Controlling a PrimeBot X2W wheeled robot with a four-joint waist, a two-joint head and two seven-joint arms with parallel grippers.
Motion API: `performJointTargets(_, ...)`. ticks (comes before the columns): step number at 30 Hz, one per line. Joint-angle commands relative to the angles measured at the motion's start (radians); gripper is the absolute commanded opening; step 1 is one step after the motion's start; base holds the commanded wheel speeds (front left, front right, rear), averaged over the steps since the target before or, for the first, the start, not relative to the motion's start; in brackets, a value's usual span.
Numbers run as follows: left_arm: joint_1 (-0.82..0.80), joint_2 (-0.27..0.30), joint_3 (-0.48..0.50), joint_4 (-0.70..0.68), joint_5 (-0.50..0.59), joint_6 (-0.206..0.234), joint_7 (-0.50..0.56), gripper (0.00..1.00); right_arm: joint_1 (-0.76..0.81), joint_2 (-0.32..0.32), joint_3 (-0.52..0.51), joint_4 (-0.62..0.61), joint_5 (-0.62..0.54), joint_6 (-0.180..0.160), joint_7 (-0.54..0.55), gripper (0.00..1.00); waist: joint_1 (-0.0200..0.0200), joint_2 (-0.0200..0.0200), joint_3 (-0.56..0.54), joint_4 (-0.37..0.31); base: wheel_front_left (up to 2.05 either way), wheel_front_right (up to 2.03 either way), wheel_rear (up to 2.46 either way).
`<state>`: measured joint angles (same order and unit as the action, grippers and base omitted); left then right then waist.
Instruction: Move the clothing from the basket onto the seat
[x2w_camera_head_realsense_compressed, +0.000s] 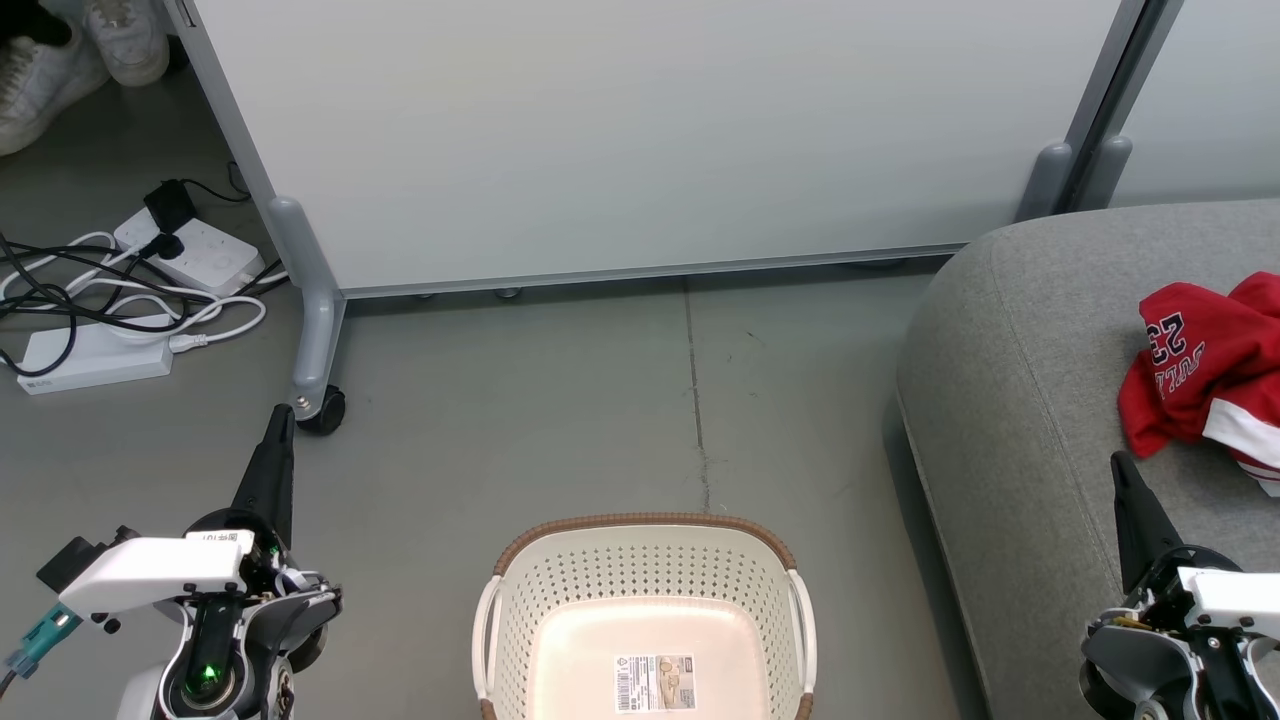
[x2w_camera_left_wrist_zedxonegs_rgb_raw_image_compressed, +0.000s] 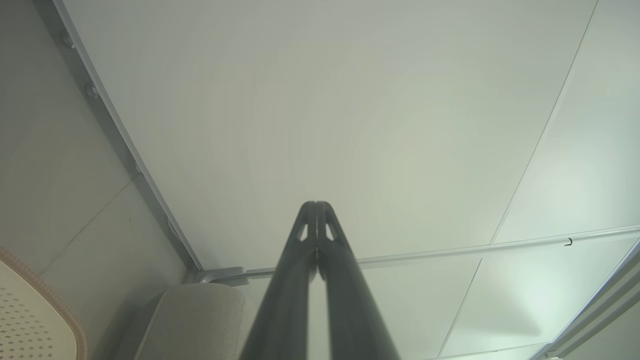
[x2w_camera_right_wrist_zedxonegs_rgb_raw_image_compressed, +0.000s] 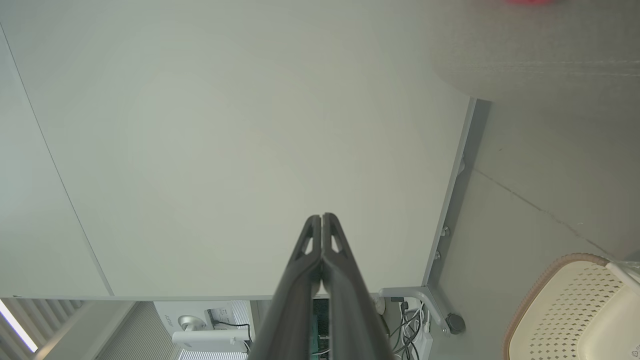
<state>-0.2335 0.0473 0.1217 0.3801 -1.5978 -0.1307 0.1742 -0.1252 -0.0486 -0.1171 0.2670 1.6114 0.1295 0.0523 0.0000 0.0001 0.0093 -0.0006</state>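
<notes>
The cream basket (x2w_camera_head_realsense_compressed: 645, 560) with a brown rim stands on the floor at the bottom centre of the head view; inside it I see just its bare floor and a label sticker (x2w_camera_head_realsense_compressed: 655, 683). The red clothing (x2w_camera_head_realsense_compressed: 1205, 365), with the number 23 showing, lies crumpled on the grey seat (x2w_camera_head_realsense_compressed: 1010, 420) at the right. My left gripper (x2w_camera_head_realsense_compressed: 280, 415) is shut and holds nothing, out to the left of the basket. At the lower right, over the seat's front, my right gripper (x2w_camera_head_realsense_compressed: 1120, 460) is shut with nothing in it. Both wrist views show the fingers pressed together: the left gripper (x2w_camera_left_wrist_zedxonegs_rgb_raw_image_compressed: 316, 204) and the right gripper (x2w_camera_right_wrist_zedxonegs_rgb_raw_image_compressed: 321, 216).
A white partition panel (x2w_camera_head_realsense_compressed: 640, 130) on grey wheeled feet (x2w_camera_head_realsense_compressed: 320, 405) stands behind the basket. Power strips and tangled cables (x2w_camera_head_realsense_compressed: 120, 290) lie on the floor at the far left, with a pair of white shoes (x2w_camera_head_realsense_compressed: 70, 50) at the top left corner.
</notes>
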Motion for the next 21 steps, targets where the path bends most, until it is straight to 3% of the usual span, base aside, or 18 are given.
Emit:
performJointTargets(1, -0.016, 0.003, 0.005, 0.000, 0.002, -0.004, 0.001, 0.00, -0.010, -0.004, -0.002, 0.001, -0.004, 0.002, 0.002, 0.00, 0.0000, -0.0001, 0.000, 0.000, 0.00, 0.00, 0.00)
performJointTargets(21, -0.016, 0.003, 0.005, -0.001, 0.002, -0.004, 0.001, 0.00, -0.010, -0.004, -0.002, 0.001, -0.004, 0.002, 0.002, 0.00, 0.0000, -0.0001, 0.000, 0.000, 0.00, 0.00, 0.00)
